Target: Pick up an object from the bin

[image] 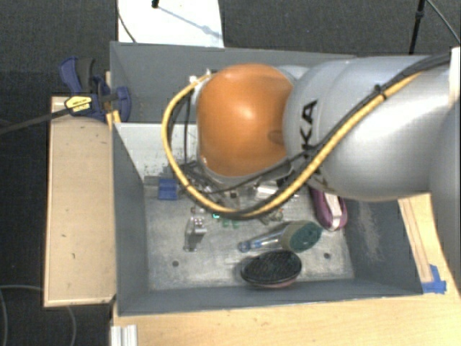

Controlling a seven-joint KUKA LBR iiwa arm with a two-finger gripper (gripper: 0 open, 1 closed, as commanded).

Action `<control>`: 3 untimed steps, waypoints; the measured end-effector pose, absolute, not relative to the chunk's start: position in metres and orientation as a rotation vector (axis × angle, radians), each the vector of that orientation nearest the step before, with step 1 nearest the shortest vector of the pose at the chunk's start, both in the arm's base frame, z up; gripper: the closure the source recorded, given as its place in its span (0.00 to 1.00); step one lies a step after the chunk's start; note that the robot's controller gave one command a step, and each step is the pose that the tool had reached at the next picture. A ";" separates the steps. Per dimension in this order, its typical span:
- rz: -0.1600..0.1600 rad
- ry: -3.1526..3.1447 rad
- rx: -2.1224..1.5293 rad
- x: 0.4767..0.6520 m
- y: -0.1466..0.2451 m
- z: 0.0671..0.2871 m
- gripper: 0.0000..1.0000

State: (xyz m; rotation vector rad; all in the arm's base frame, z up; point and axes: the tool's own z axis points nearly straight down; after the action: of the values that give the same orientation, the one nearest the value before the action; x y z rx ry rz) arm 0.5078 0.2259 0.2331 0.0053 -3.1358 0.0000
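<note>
Orange dome cover point(241, 117) on the wrist hides most of the gripper point(216, 202), so honestly can't tell if it's open or closed. It sits low over the middle of the grey metal bin point(137, 215). Closest stuff is a small teal-green piece point(229, 223) just beside it and a little grey metal part point(193, 233) toward the left wall. A black oval brush point(271, 268) lies by the near wall, and a small blue block point(167, 188) sits by the left wall.

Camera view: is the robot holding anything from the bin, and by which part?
Cannot be told: the arm's orange cover hides whatever is under it.
</note>
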 end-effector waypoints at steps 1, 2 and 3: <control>0.008 -3.133 0.084 0.476 0.140 0.167 0.00; -0.001 -3.144 0.103 0.483 0.082 0.074 0.00; -0.001 -3.127 0.378 0.550 0.042 0.073 0.00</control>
State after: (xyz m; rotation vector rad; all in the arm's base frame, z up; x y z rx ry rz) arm 0.5500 0.0418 0.0731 0.3781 -3.1269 -0.0011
